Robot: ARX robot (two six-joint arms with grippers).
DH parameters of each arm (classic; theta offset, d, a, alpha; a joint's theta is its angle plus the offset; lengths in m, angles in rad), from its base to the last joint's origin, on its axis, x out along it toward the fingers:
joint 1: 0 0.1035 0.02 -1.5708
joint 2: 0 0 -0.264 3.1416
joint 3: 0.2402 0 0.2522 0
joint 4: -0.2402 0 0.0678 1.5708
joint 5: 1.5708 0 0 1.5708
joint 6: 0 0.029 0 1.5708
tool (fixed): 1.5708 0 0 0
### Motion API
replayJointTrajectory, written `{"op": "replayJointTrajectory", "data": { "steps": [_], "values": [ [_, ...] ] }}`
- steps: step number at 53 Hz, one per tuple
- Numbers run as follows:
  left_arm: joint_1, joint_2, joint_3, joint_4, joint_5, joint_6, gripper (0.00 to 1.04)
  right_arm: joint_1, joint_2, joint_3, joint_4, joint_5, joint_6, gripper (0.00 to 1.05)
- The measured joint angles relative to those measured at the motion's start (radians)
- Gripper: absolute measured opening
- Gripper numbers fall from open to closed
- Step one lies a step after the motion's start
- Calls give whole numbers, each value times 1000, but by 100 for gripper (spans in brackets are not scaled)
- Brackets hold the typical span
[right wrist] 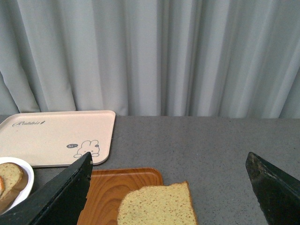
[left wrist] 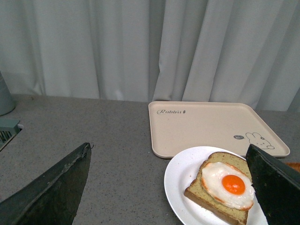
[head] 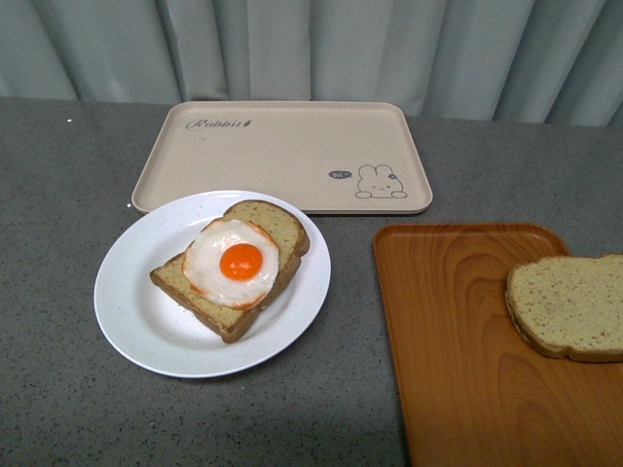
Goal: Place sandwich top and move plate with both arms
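**Counter** [head: 58, 195]: grey, speckled, running back to a pale curtain [head: 292, 49] along its far edge. Bare surface is lying open along the left edge and the near edge in front of the plate.

**Plate** [head: 146, 321]: white and round, sitting left of the counter's middle. Its far rim is meeting the near edge of the beige tray; I cannot tell whether they are touching. A strip of bare counter is separating its right rim from the orange tray.

**Egg slice** [head: 282, 226]: lying flat in the plate's middle, carrying a fried egg [head: 234, 263].

**Beige tray** [head: 282, 156]: lying empty along the far edge, rabbit print at its near right corner.

**Orange tray** [head: 458, 331]: occupying the counter's near right part, running out of view at the near and right sides.

**Plain bread slice** [head: 569, 306]: lying flat on the orange tray's right side, well apart from the plate, all its visible edges unobstructed.

**Left end effector** [left wrist: 168, 146]: hanging above the counter short of the plate, fingers [left wrist: 56, 187] spreading wide, gripping nothing.

**Right end effector** [right wrist: 168, 154]: hanging above the orange tray, facing the plain bread slice, likewise gaping wide and carrying nothing.
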State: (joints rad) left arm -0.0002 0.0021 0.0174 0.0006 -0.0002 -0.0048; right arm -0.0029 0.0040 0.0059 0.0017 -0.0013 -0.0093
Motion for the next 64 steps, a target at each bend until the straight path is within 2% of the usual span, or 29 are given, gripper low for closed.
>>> {"op": "replayJointTrajectory", "data": {
  "steps": [1,4,8,15,20,27,32,39,45,64],
  "values": [
    [0,0,0,0,0,0,98,2,3,1,-3,10,-2,96],
    [0,0,0,0,0,0,98,13,97,40,-85,144,-14,96],
    [0,0,0,0,0,0,98,-42,264,51,-2,147,-11,96],
    [0,0,0,0,0,0,98,-180,682,117,256,-9,37,96],
    [0,0,0,0,0,0,98,-250,959,198,380,-92,52,96],
    [0,0,0,0,0,0,98,-310,1284,321,418,-179,61,96],
    [0,0,0,0,0,0,98,-338,1465,412,369,-233,74,96],
    [0,0,0,0,0,0,98,-353,1695,561,230,-319,103,96],
    [0,0,0,0,0,0,98,-349,1831,642,206,-381,135,96],
    [0,0,0,0,0,0,98,-315,2028,743,281,-376,157,96]
  ]
}}
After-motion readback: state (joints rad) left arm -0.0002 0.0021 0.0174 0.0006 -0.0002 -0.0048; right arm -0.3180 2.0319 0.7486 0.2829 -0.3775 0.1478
